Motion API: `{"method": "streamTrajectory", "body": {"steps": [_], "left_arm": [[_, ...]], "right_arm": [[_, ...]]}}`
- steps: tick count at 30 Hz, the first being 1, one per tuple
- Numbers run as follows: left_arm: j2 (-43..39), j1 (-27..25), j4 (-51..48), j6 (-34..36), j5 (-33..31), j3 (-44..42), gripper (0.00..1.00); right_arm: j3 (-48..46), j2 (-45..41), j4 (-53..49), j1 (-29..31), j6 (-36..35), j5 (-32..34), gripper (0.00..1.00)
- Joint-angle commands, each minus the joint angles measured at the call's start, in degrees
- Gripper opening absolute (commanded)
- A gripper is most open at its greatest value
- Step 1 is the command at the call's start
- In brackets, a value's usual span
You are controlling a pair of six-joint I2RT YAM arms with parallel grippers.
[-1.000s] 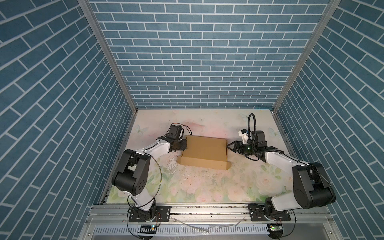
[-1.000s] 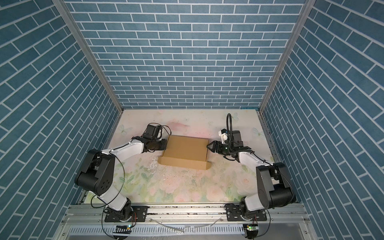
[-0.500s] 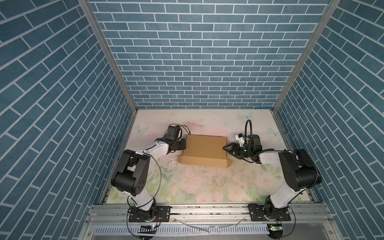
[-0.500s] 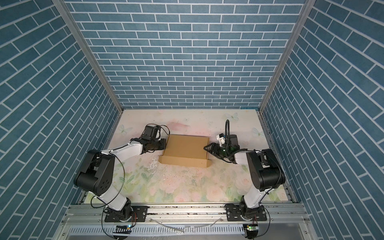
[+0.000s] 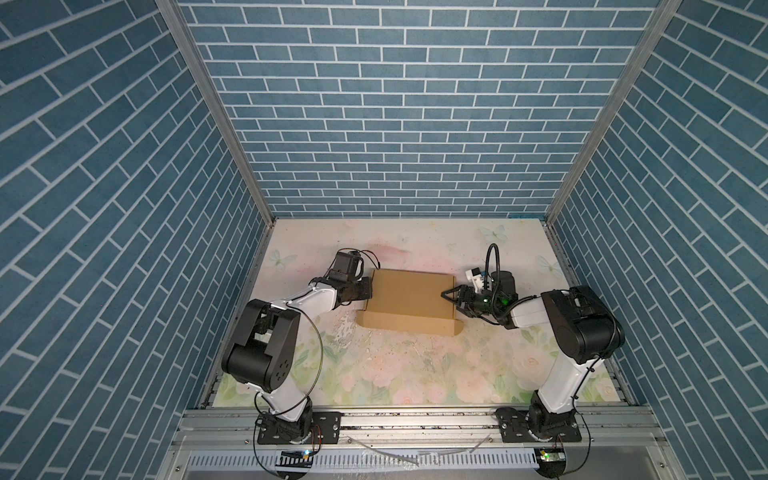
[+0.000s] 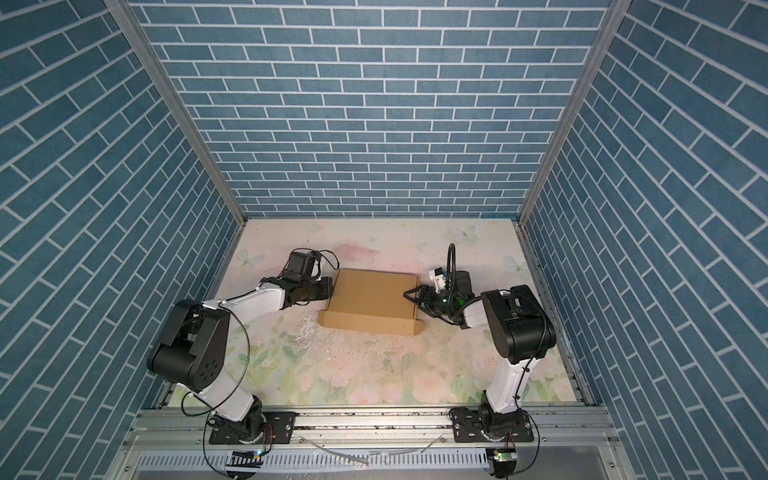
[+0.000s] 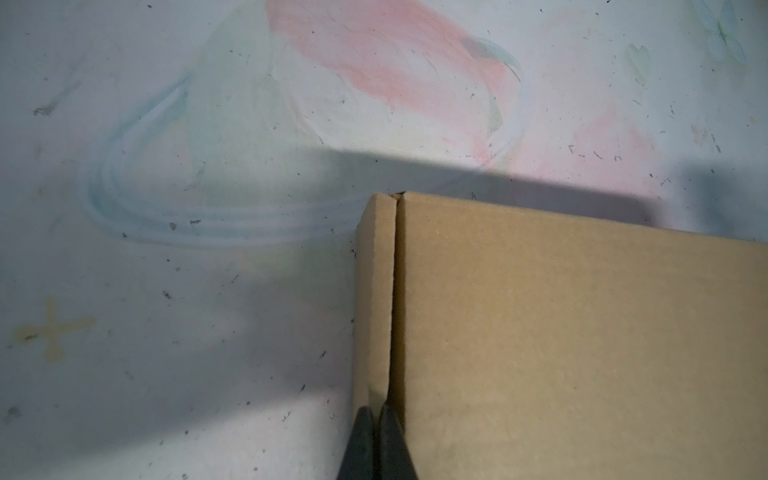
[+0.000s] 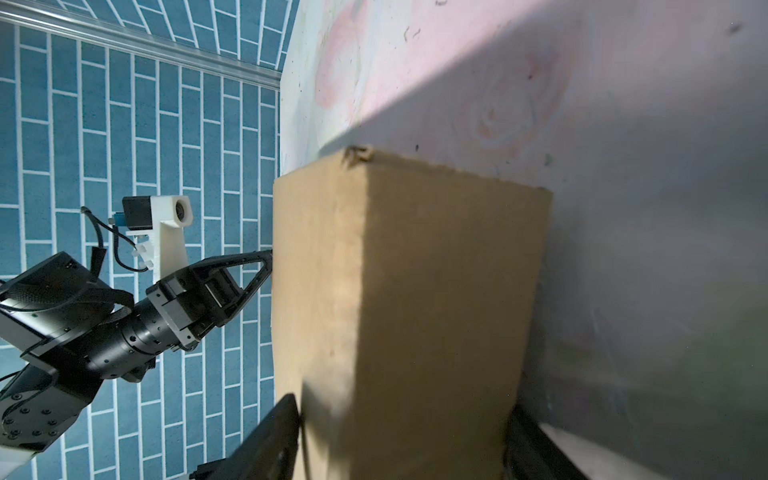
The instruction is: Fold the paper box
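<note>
The paper box (image 5: 409, 299) (image 6: 372, 300) is plain brown cardboard and lies on the table with its lid down. A small tab (image 5: 456, 327) sticks out at its front right corner. My left gripper (image 5: 370, 289) (image 6: 331, 287) (image 7: 377, 411) is shut, its tips at the box's left side wall (image 7: 374, 299). My right gripper (image 5: 450, 300) (image 6: 411, 301) (image 8: 401, 419) is open and turned on its side. Its fingers (image 8: 282, 424) straddle the box's right end wall (image 8: 436, 311), one over the lid and one low by the table. Whether they press on the box does not show.
The table (image 5: 395, 374) has a pale floral cover. Blue brick-patterned walls (image 5: 395, 124) close it in at the back and on both sides. A metal rail (image 5: 415, 419) with both arm bases runs along the front.
My right gripper has moved left from beside the box onto its right end, and that arm's elbow has swung in to the left. The left gripper and the box stay put.
</note>
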Motion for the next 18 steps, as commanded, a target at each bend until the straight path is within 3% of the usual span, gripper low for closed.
{"method": "streamTrajectory", "body": {"steps": [1,7,11,18], "left_arm": [[0.36,0.3,-0.43,-0.83,1.23,-1.15,0.03],[-0.31,0.14,0.24,-1.2,2.01,-1.23,0.11],[-1.35,0.14,-0.56,-1.09,2.06,-0.6,0.16],[-4.66,1.04,-4.32,0.11,1.9,1.38,0.39]], "right_arm": [[1.82,1.61,5.66,0.97,3.63,-1.91,0.71],[2.83,2.25,6.61,2.0,4.47,-1.87,0.67],[2.72,1.97,6.91,2.01,4.49,-1.27,0.54],[2.62,1.29,7.01,1.66,4.5,-1.19,0.46]]}}
